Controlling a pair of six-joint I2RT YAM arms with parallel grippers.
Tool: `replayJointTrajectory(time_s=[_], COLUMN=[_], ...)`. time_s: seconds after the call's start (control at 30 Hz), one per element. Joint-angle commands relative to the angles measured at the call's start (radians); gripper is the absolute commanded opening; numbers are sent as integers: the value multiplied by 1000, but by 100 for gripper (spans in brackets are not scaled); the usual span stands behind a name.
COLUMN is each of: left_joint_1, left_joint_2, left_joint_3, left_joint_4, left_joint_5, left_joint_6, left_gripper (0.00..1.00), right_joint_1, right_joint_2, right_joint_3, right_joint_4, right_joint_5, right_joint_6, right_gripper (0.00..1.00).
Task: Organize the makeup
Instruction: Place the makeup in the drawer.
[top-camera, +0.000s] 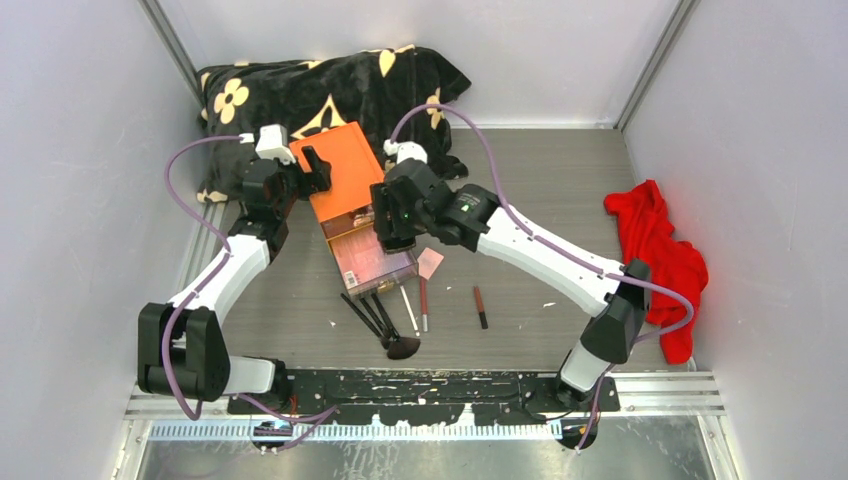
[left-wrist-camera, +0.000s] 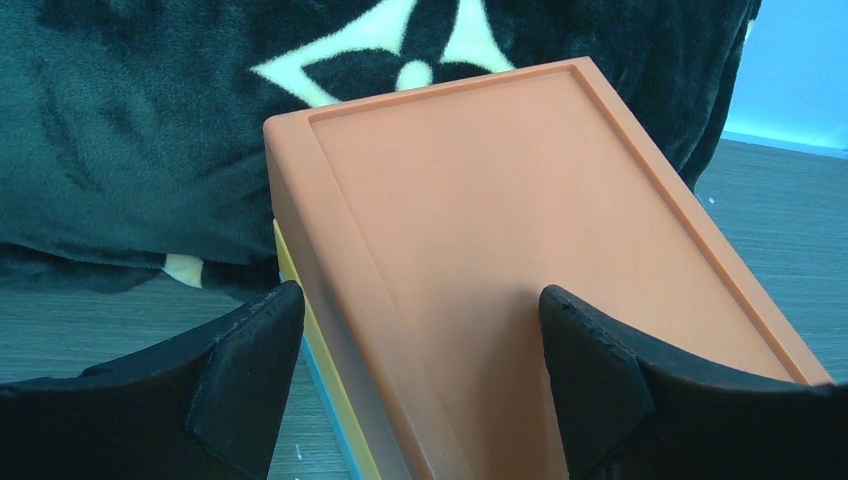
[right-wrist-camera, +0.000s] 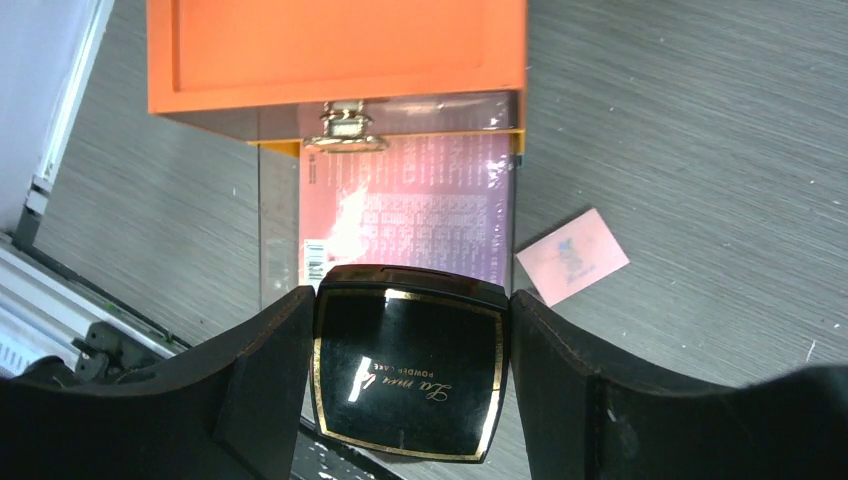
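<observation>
The left hand (left-wrist-camera: 420, 345) stands open astride an edge of the orange box (left-wrist-camera: 480, 200), one finger beside its wall and one over its lid. It steadies rather than clamps, so a shove could skate the box along the bench (top-camera: 560, 180). The clear drawer (right-wrist-camera: 275, 230) juts out with the pink palette (right-wrist-camera: 410, 210) inside. The right hand (right-wrist-camera: 410, 330) grips a black compact (right-wrist-camera: 405, 375) over the drawer's near end. Released tilted, it may catch the rim or jam the drawer. Brushes (top-camera: 380, 320) and pencils (top-camera: 481, 307) lie loose nearby, easily swept.
</observation>
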Motion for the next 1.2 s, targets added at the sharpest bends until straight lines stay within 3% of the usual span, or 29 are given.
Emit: replayJointTrajectory(time_s=[0.0,0.5,0.73,1.17], left_joint_1=[-2,-2,-2,-2], left_joint_2=[22,18,23,20], left_joint_3=[-47,-46,-48,-50], left_joint_4=[-245,-243,-240,-241], left_joint_5=[-9,-6,-6,-11], left_joint_6=[73,73,75,79], left_gripper=[85,85,85,85], right_joint_1=[34,98,97,97], right_joint_2=[29,217,234,237], right_joint_3=[65,91,74,51], right_joint_4=[16,47,63,98], right_joint_5=[50,96,121,116], right_joint_6=[-20,-54,-70,-107], right_gripper=[1,1,33,57])
